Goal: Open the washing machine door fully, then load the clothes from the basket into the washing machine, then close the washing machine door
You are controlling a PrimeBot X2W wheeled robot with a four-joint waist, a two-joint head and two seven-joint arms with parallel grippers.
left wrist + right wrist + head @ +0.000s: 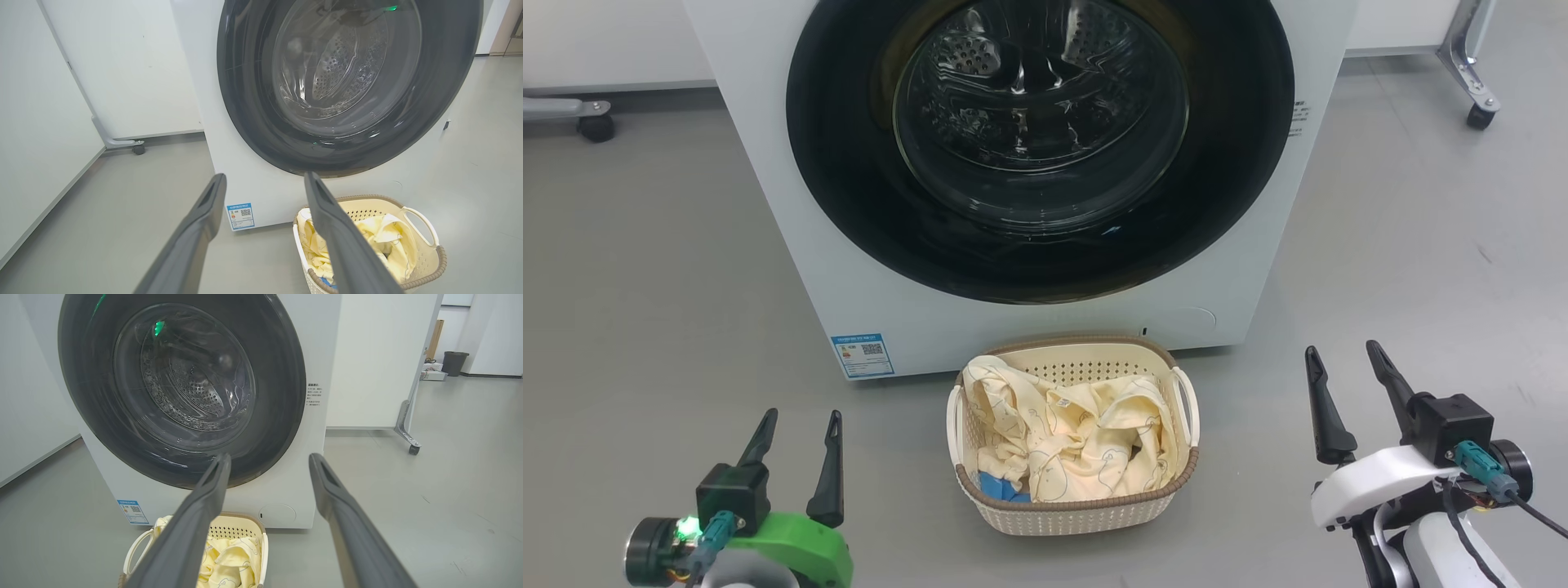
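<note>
The left gripper (801,415) is to the left of the basket (1078,503) and a little nearer to the robot, not touching it. Its two dark fingers point up and forward, spread apart, with nothing between them. The right gripper (1341,349) is to the right of the basket, further from it than the left one. It also points forward with its fingers wide apart and empty. Its white forearm comes in from the lower right corner of the head view.

The basket stands on the grey floor (645,286). It is cream plastic with perforated sides, a brown rim and white handles. The clothes (1094,441) lie crumpled inside it: pale-yellow fabric with thin drawn lines, and a small bright-blue cloth piece (996,486) at the front left corner of the basket.

Directly behind the basket, very near its back rim, stands the white washing machine (768,204). The washing machine door (849,163) is slightly ajar, its right edge standing out from the front. It has a glossy black ring, and through the clear glass the perforated steel drum is visible. A blue label sticker (862,355) is on the machine's front, behind and left of the basket.
</note>
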